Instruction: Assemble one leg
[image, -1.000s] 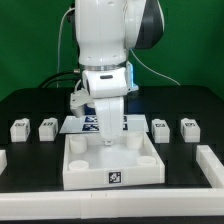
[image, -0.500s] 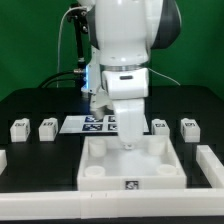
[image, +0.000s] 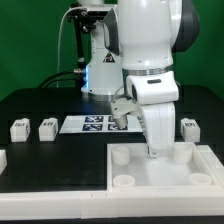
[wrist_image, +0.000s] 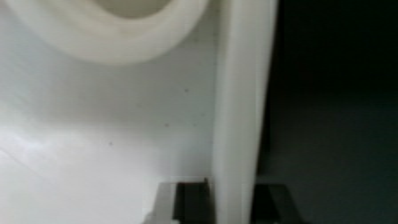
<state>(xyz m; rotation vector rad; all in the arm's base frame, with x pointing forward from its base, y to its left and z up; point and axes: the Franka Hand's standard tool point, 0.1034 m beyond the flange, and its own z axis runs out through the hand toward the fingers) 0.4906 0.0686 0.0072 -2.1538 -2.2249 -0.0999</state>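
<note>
The large white tray (image: 130, 172) with round corner sockets lies on the black table at the exterior view's lower right. My gripper (image: 155, 148) reaches down onto its far wall and is shut on that wall. In the wrist view the wall (wrist_image: 237, 100) runs up between my two dark fingers (wrist_image: 185, 202), and a round socket (wrist_image: 134, 25) shows beside it. Two small white legs (image: 18, 128) (image: 46, 128) with tags stand at the left. One more leg (image: 189, 126) stands at the right, beside my arm. A fourth leg is hidden.
The marker board (image: 92, 124) lies flat behind the tray, left of my gripper in the exterior view. A white raised border piece (image: 3, 160) sits at the table's left front edge. The arm's body covers the table's back middle.
My gripper has moved to the exterior view's right, dragging the tray with it from the middle front to the right front. The legs and the marker board have stayed put.
</note>
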